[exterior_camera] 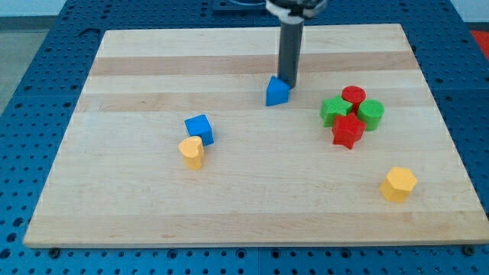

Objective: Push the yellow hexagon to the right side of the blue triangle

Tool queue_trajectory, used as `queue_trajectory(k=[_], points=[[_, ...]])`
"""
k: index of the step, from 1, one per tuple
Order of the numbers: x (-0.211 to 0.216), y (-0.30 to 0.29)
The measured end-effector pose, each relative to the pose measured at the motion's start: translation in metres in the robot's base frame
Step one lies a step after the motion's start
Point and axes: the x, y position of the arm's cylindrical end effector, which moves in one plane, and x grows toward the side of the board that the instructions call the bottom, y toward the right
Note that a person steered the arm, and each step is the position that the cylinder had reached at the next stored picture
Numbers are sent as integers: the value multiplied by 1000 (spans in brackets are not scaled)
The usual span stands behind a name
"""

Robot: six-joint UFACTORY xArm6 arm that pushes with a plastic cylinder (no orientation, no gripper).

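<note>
Touching blue triangle (276, 91): my tip (288, 81); yellow hexagon (398, 184) well apart.

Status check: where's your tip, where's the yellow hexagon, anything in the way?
My tip at blue triangle, its upper right. Yellow hexagon far off, lower right. Red-green cluster sits between.

Board (153, 206): pale wood, banded grain, smooth matt finish. Beneath the board, blue perforated plate (30, 69), metal by its look, slight sheen. On the board, yellow hexagon (398, 184) and blue triangle (276, 91): smooth, matt, painted-looking. Rod above the triangle: dark, smooth, dull sheen.
</note>
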Motion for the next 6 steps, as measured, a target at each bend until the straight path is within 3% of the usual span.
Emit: queue_trajectory(k=[2,3,5,6], points=[[92,-58],[116,-26],[236,30],[249,93]])
